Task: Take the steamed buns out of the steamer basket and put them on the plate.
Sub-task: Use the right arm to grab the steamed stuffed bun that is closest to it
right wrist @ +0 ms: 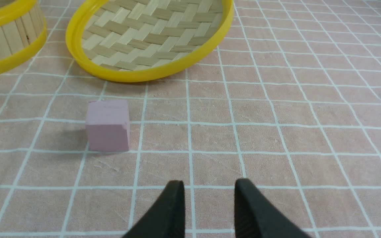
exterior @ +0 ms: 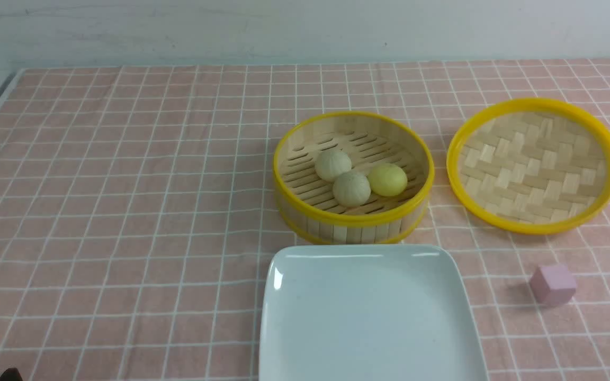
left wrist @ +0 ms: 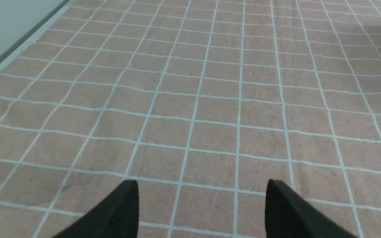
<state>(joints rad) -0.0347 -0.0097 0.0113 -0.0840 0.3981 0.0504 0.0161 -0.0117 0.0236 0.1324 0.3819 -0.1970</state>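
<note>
A pink tablecloth [exterior: 125,211] with white grid lines covers the table. On its right side lies a shallow woven bamboo lid [exterior: 532,164] with a yellow rim. A small pink cube [exterior: 553,284] stands near the lid, not touching it.

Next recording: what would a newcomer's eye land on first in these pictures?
The yellow-rimmed steamer basket at mid-table draws the eye, with three steamed buns huddled inside, two pale and one yellow. The woven lid lies to its right. The white plate sits bare in front, with a pink cube off its right side.
</note>
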